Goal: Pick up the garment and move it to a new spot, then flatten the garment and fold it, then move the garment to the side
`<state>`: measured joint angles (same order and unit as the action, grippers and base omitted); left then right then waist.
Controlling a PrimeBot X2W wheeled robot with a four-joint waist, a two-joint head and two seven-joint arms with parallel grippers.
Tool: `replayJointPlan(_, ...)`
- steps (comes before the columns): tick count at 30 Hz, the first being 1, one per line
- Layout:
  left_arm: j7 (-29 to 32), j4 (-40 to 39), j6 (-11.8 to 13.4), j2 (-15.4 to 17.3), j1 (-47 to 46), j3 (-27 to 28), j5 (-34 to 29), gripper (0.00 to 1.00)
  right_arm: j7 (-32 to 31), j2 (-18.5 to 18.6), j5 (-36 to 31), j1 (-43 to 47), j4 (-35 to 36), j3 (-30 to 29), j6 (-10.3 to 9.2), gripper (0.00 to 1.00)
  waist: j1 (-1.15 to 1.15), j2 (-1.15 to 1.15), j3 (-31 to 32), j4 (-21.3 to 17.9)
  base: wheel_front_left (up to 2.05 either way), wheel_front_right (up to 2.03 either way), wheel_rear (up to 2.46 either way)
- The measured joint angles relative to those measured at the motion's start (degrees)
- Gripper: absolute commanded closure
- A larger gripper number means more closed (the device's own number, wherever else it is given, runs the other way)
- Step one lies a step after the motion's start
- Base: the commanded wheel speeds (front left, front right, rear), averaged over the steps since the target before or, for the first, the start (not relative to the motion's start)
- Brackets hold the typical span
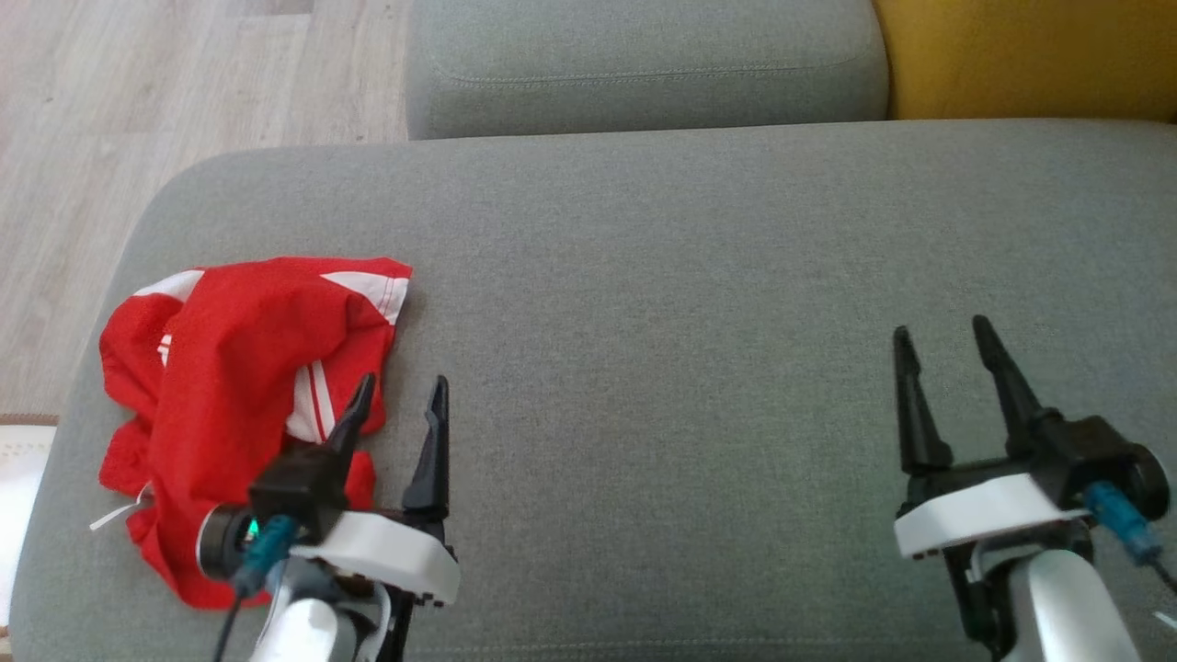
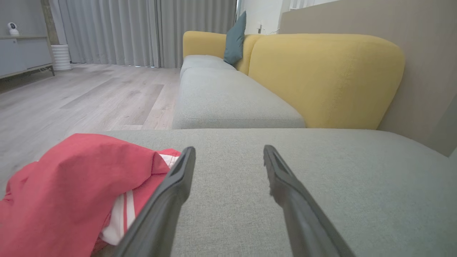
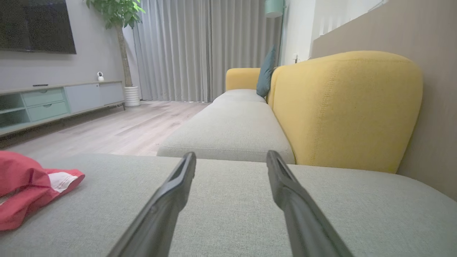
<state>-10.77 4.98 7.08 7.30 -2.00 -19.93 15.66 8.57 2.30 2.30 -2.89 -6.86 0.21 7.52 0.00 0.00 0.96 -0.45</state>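
The garment (image 1: pixel 230 368) is a crumpled red piece with white stripes, lying at the left end of the grey sofa seat (image 1: pixel 690 303). My left gripper (image 1: pixel 403 391) is open just right of it, its left finger over the cloth's edge, holding nothing. In the left wrist view the garment (image 2: pixel 71 192) lies left of the open left gripper (image 2: pixel 228 153). My right gripper (image 1: pixel 938 333) stands open far to the right over bare cushion. In the right wrist view the garment (image 3: pixel 25 185) shows at the far left, well away from the right gripper (image 3: pixel 231 159).
Beyond the seat lies another grey cushion (image 1: pixel 644 64), with a yellow backrest (image 1: pixel 1030 55) at the right. Wooden floor (image 1: pixel 138 101) runs past the seat's left edge. A teal pillow (image 2: pixel 235 37) and a TV cabinet (image 3: pixel 53 101) stand farther off.
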Motion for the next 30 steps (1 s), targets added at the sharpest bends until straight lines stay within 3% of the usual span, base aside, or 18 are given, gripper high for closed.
replayJointPlan(7, -1.2, 0.1, 1.7, 0.8, -0.8, -1.9, -5.3, 0.0, 0.7, 0.0, -5.1, 0.0, 0.0, 2.0, 0.0, 0.0, 0.0, 0.0, 0.1, 0.4, 0.0, 0.0, 0.0)
replayJointPlan(15, -2.7, -1.7, 2.5, 0.2, -0.8, -1.4, -6.1, 0.0, 1.0, 0.0, -5.8, 0.0, 0.4, 1.7, 0.0, 0.0, 0.0, 0.0, 0.2, 0.9, 0.0, 0.0, 0.0)
replayJointPlan(21, -3.5, -1.7, 1.8, -1.8, -0.3, 1.1, -6.1, 0.0, -1.4, 0.1, 1.6, 0.0, -1.1, 0.5, 0.0, 0.0, 0.0, 0.0, 0.5, 1.1, 0.0, 0.0, 0.0)
replayJointPlan(30, -3.5, -0.2, -1.1, -3.6, 1.6, 4.8, -5.9, 0.0, -3.4, 0.1, 12.4, 0.8, -5.0, 0.2, 0.0, 0.0, 0.0, 0.0, 0.9, 1.0, 0.0, 0.0, 0.0)
